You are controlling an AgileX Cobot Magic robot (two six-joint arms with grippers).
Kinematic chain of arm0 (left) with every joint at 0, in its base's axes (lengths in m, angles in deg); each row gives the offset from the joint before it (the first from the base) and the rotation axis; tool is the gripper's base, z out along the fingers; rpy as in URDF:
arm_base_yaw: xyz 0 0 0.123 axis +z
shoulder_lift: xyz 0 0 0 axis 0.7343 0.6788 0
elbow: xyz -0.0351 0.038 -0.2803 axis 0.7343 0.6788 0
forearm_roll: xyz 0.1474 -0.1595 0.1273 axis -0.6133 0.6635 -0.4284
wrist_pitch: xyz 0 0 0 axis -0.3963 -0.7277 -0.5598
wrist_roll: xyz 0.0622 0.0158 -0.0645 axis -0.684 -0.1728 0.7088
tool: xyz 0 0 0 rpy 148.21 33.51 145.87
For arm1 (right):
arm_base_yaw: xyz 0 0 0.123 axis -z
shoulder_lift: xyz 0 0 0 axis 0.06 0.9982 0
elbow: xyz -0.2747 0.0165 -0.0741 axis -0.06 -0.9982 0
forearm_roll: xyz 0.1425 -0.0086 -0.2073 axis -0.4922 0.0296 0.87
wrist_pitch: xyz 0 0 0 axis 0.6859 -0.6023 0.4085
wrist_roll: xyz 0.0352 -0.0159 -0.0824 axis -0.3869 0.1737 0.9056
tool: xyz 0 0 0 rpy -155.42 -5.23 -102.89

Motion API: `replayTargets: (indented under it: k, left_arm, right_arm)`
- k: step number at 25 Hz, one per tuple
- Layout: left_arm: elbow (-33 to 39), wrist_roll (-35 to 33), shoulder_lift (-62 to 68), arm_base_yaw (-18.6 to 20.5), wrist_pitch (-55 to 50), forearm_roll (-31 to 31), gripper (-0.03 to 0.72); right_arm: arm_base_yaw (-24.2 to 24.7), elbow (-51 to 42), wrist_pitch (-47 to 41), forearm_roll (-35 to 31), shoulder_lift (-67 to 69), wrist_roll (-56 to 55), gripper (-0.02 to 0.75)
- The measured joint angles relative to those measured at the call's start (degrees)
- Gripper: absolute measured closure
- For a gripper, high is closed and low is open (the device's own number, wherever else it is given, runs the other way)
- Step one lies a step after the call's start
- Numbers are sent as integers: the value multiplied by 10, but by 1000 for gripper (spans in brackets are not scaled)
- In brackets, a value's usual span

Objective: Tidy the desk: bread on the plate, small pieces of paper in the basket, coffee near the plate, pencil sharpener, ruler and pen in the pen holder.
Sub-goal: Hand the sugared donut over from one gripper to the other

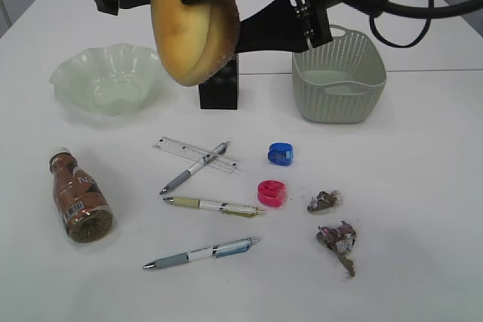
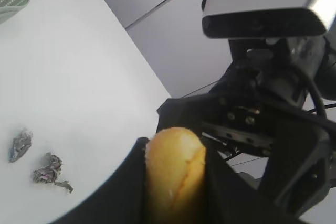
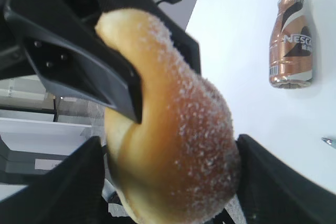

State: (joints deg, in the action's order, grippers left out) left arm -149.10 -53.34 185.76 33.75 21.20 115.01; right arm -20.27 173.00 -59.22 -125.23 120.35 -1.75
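Left gripper (image 2: 176,203): pinched the bread (image 1: 192,32), high over the desk (image 1: 423,186) at 12 o'clock.
Right gripper (image 3: 168,182): fingers flanked the same roll; couldn't tell if gripping.
Risk: early left release could drop it onto the pen holder (image 1: 219,92) below.
Plate (image 1: 72,73): 10 o'clock, empty.
Basket (image 1: 339,99): 1 o'clock, looked empty.
Pen holder: contents hidden.

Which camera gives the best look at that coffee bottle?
The right wrist view: the coffee lies close, unblocked, its label readable. The exterior view shows it whole but smaller, at the desk's left. The left wrist view misses it.
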Motion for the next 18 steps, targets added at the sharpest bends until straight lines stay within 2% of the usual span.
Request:
replayTargets:
  k: [11,18]
  left_arm:
    - [0,0,0,0,-1,-17,518]
    - [0,0,0,16,-6,-44,519]
  right_arm:
    - [17,0,0,-16,-4,0,184]
    - [17,0,0,22,-27,0,185]
